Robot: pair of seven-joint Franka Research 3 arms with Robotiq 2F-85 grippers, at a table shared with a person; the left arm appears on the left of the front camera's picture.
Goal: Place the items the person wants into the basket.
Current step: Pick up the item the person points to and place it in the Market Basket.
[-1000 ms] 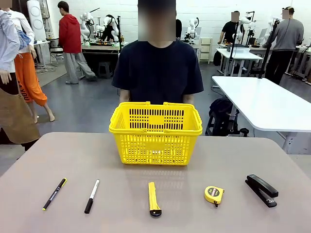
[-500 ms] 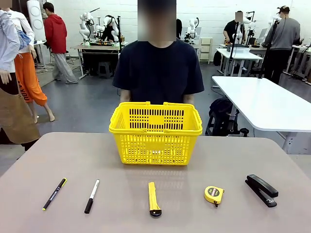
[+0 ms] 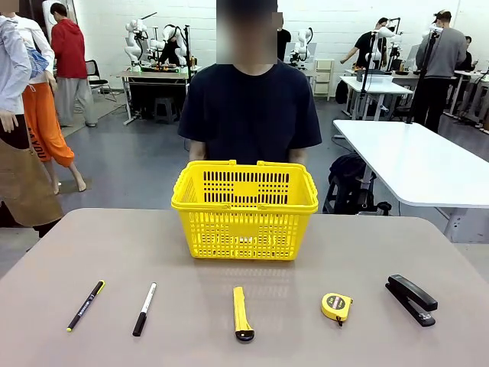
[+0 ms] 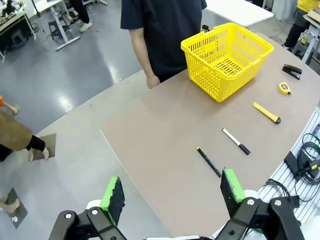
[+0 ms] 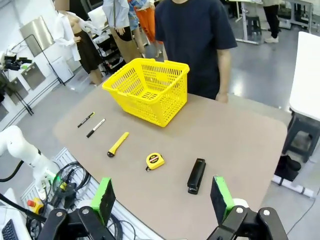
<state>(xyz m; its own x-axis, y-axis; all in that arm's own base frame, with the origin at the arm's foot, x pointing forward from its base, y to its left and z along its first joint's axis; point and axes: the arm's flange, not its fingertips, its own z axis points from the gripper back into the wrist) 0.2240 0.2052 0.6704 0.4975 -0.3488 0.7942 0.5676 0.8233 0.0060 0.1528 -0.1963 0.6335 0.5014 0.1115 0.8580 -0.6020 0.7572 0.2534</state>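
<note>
Front view puts the basket [image 3: 244, 229] upright at the middle of the table [image 3: 382, 252], close to the far edge, with the person [image 3: 249, 111] standing just behind it; along the near edge lie, from the robot's left, a pen [image 3: 85, 305], a marker [image 3: 144, 308], the utility knife [image 3: 242, 312], the tape measure [image 3: 336, 306] and the stapler [image 3: 411, 300], each well apart from its neighbour and none in the basket.

Left wrist view has the left gripper [image 4: 172, 182] hanging off the table's left near corner, jaws wide apart and holding nothing; right wrist view has the right gripper [image 5: 162, 187] beyond the near edge on the right side, jaws likewise spread and bare.

No item is picked out yet, so I judge the step to be waiting for a sign from the person; doing it well means watching the hands before committing, then sending the nearer arm: the right for the stapler or tape measure, either for the knife, gripped across its narrow width.

Front view hides the person's hands behind the basket; the wrist views show one hand [image 4: 151, 80] hanging at the far edge, pointing at nothing I can make out; whether the knife's blade is drawn in is too small to tell.
</note>
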